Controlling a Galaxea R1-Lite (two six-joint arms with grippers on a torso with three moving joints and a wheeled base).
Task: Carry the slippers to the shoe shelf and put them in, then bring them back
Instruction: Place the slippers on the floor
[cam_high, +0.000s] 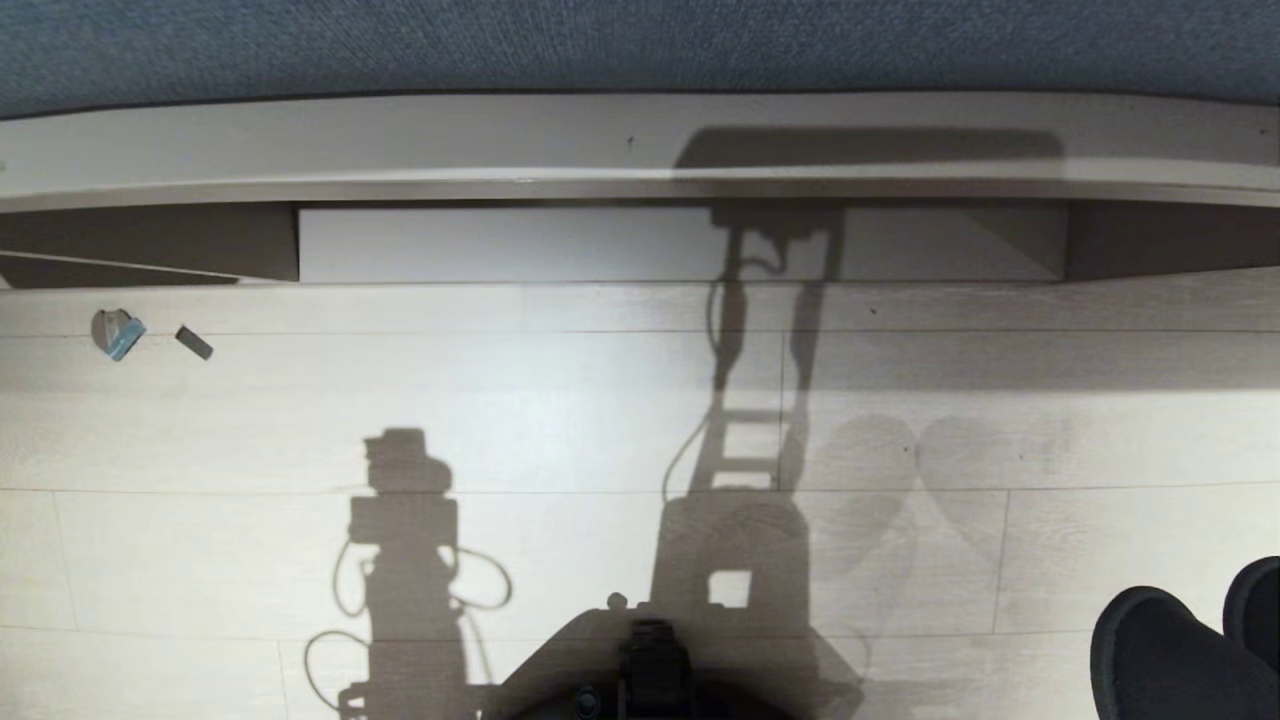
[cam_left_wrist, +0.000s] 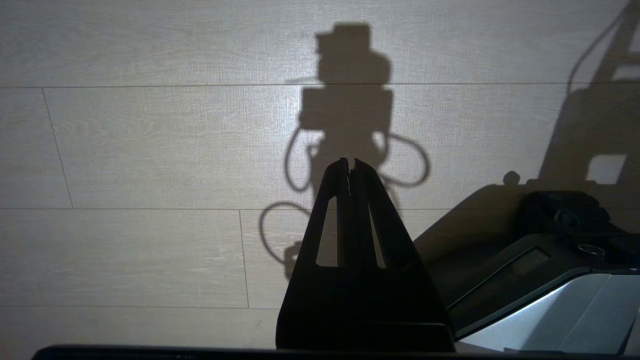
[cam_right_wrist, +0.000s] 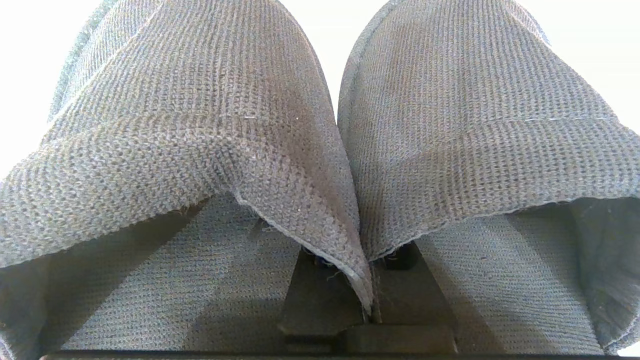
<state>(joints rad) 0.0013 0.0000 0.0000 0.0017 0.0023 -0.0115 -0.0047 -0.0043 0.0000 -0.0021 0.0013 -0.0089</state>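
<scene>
The slippers are two dark grey-blue fabric shapes at the lower right corner of the head view, held above the pale wood floor. In the right wrist view they fill the frame side by side, one slipper next to the other. My right gripper is shut on their two inner upper edges, pinched together between its dark fingers. My left gripper hangs shut and empty over bare floor, beside my base. The shoe shelf is out of view.
A pale base frame of a low sofa or bed with a white drawer front runs across the far side, with dark recesses at both ends. Two small objects, one grey-blue and one dark, lie on the floor at far left. My base shows at the bottom.
</scene>
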